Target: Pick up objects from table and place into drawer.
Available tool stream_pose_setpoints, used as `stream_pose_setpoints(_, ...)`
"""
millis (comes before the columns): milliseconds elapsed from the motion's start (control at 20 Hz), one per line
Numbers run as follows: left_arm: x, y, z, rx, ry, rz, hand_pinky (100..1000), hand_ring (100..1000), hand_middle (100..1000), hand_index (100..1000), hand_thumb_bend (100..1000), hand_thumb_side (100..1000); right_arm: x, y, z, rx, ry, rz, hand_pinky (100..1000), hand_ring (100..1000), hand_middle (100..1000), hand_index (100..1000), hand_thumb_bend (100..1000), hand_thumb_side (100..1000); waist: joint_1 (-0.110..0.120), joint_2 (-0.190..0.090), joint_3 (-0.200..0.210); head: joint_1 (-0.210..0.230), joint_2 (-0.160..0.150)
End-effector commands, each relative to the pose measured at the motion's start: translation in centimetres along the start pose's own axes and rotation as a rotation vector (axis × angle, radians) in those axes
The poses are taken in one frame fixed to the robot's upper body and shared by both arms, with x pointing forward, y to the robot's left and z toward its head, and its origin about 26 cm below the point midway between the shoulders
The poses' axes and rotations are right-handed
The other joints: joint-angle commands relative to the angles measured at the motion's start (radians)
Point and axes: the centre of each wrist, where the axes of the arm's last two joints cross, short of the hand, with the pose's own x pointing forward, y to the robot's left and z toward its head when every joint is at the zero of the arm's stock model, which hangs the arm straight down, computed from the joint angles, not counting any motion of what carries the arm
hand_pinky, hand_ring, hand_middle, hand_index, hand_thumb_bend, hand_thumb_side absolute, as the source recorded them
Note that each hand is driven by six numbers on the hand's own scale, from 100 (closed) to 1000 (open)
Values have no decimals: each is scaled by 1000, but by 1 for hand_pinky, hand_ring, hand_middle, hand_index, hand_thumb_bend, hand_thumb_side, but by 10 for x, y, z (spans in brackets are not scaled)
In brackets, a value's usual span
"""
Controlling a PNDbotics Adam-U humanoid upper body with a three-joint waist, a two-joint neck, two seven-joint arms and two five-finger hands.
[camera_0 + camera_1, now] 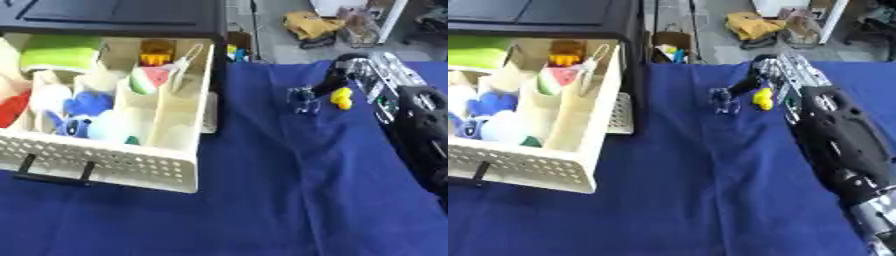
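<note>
A cream perforated drawer (105,162) stands pulled out of a black cabinet (114,15) at the left. Its compartments hold several toys, among them a blue plush (83,107), a watermelon slice (149,80) and a green item (59,54). On the blue cloth at the far middle lie a small yellow toy (341,98) and a small dark see-through object (302,98). My right hand (767,75) reaches in from the lower right and hovers just over them. One dark finger (745,82) slants down to the left, toward the see-through object. I cannot tell whether it touches either. My left hand is out of sight.
The blue cloth (262,200) covers the table from the drawer to the near edge. My right forearm (842,145) runs along the right side. Beyond the far edge are a floor, a yellow bundle (311,22) and a small box of coloured items (668,50).
</note>
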Motion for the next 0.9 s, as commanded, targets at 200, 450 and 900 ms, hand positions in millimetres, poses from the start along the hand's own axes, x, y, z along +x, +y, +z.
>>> stream_pose_setpoints(200,3,-3,-7,-7,-26,13,289,378,536,716,243,1000,1,-12,8,-46,24,-31,865,918,700,865,590,685,0,-22,-1,1,-13)
stream_pose_setpoints(450,3,-3,-7,-6,-25,13,289,378,536,716,243,1000,2,-7,7,-27,13,-46,862,918,694,858,573,679,-2,-21,-4,3,-16)
stream_pose_setpoints(900,3,-3,-7,-5,-25,13,288,378,536,716,242,1000,4,3,7,15,-12,-66,864,922,697,864,587,663,-4,-21,-8,10,-14)
